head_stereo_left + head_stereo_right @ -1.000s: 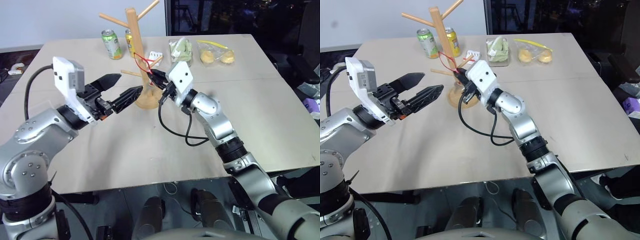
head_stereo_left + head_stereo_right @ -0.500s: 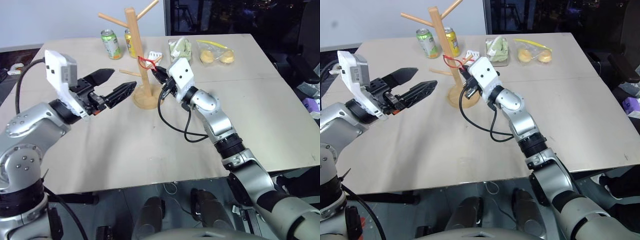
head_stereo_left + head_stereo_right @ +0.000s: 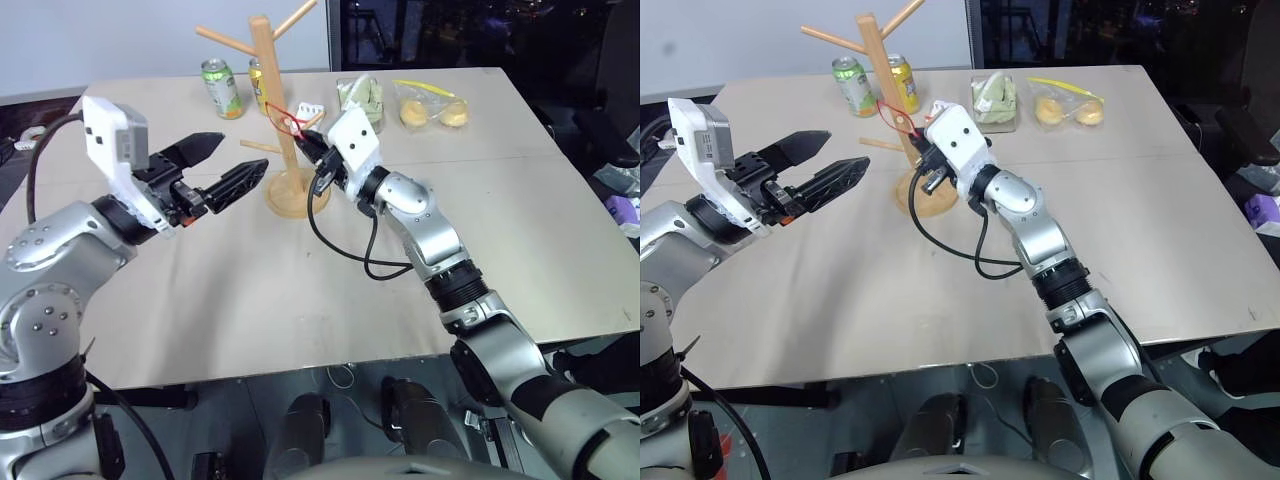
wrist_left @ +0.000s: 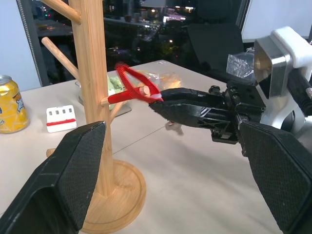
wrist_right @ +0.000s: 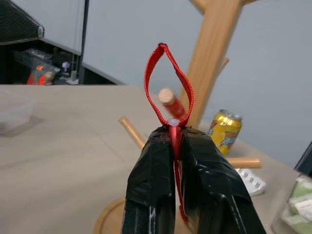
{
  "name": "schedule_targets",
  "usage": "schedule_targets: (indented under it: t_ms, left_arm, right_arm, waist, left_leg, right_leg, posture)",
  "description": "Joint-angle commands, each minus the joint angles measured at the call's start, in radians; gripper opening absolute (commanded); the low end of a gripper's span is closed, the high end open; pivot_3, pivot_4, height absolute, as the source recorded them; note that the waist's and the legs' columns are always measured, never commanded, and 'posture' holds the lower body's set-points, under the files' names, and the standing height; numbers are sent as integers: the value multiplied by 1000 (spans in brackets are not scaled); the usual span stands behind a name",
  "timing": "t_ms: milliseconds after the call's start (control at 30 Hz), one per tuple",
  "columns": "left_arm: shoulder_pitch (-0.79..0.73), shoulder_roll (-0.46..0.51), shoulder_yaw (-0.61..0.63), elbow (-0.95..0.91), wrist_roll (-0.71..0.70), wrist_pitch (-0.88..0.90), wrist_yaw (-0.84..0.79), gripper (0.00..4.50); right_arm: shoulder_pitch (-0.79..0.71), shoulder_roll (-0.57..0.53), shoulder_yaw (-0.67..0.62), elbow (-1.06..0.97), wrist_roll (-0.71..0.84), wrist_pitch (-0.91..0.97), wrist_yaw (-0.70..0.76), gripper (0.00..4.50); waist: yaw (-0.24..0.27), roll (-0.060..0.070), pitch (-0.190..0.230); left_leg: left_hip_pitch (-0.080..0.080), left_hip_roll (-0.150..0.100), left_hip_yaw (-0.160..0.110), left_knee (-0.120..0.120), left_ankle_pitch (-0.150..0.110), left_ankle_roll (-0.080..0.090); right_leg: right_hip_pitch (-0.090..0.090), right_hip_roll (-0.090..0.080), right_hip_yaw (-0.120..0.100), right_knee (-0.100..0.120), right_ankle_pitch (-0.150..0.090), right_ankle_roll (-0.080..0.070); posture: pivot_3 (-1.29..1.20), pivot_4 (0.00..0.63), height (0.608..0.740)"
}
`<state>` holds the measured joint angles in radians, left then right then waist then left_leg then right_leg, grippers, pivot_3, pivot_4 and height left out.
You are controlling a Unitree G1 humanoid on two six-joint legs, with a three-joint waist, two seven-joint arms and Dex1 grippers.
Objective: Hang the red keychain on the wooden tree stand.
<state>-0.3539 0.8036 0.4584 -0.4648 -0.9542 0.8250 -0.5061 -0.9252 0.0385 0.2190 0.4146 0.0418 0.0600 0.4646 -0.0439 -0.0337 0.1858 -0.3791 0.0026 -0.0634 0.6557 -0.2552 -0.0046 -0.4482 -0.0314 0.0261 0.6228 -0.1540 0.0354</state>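
- Head views: the right hand (image 3: pixel 312 150) is clamping its fingers shut on the red keychain (image 3: pixel 281 113), holding it up against the wooden tree stand (image 3: pixel 268 80). The loop is projecting ahead of the fingertips and sitting at one of the stand's lower pegs, beside the pole.
- The left hand (image 3: pixel 232 168) is hovering above the counter (image 3: pixel 250 290) with its fingers spread wide and gripping nothing. The stand's round base is lying just past its fingertips.
- Beyond the stand, a green can (image 3: pixel 222 88), a yellow can (image 3: pixel 902 82), a small white packet (image 3: pixel 309 109) and bagged food (image 3: pixel 433 108) are sitting on the counter.
- Left wrist view: the keychain (image 4: pixel 134 87) is passing around the tip of a peg on the stand (image 4: pixel 95 83), with the right hand's closed fingers (image 4: pixel 195 108) pinching its far end.
- Right wrist view: the keychain (image 5: pixel 168 83) is standing upright out of the closed fingers (image 5: pixel 161 180), and the peg's tip (image 5: pixel 168 97) is showing through the loop.
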Motion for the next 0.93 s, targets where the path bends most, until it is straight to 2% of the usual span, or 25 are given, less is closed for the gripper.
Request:
schedule_targets:
  t_ms: [33,167,300,367,400,500,667,833,933]
  left_arm:
    - [-18,13,4,-9,4,-23,-7,4500]
    - [-26,14,-1,-1,10,-24,-12,4500]
    - [-31,13,-8,5,16,-25,-20,4500]
    - [-33,17,-11,9,18,-24,-26,4500]
    - [-33,22,-12,12,20,-24,-31,4500]
    - [-17,67,-11,26,33,-17,-82,4500]
    - [20,216,6,115,78,-4,-223,4500]
    - [72,360,13,230,150,-25,-384,4500]
    - [76,397,3,294,187,-57,-455,4500]
  right_arm:
    - [-35,4,-1,-25,3,65,15,26]
    - [-37,4,-15,-48,12,127,14,26]
    - [-25,-5,-18,-69,14,148,19,1549]
    - [-11,-15,-17,-97,21,164,34,2787]
    - [-3,-24,-14,-112,24,175,46,2983]
    - [26,-104,15,-175,23,215,143,4345]
    - [47,-316,-28,-327,136,406,365,4429]
    - [-19,-498,-158,-434,367,727,518,4429]
    - [-19,-585,-150,-473,406,773,581,4429]
  waist:
    - [0,0,0]
    - [0,0,0]
    - [0,0,0]
    - [0,0,0]
    - [0,0,0]
    - [0,0,0]
    - [1,1,1]
    - [-4,5,5]
    - [-4,6,5]
  left_leg:
    - [0,0,0,0,0,0]
    - [0,0,0,0,0,0]
    - [0,0,0,0,0,0]
    - [0,0,0,0,0,0]
    - [0,0,0,0,0,0]
    - [0,0,0,0,0,0]
    - [-1,-1,1,0,0,0]
    - [0,1,1,-3,0,0]
    - [0,1,1,-4,0,0]
  right_leg:
    - [0,0,0,0,0,0]
    - [0,0,0,0,0,0]
    - [0,0,0,0,0,0]
    - [0,0,0,0,0,0]
    - [0,0,0,0,0,0]
    - [0,0,0,0,0,0]
    - [0,-1,0,-2,-3,-3]
    - [-2,1,0,-1,-4,-4]
    - [-3,1,0,-1,-4,-5]
  posture:
    - [0,150,740]
    - [0,150,740]
    - [0,150,740]
    - [0,150,740]
    - [0,150,740]
    - [0,150,740]
    - [0,150,740]
    - [0,150,740]
    - [0,150,740]
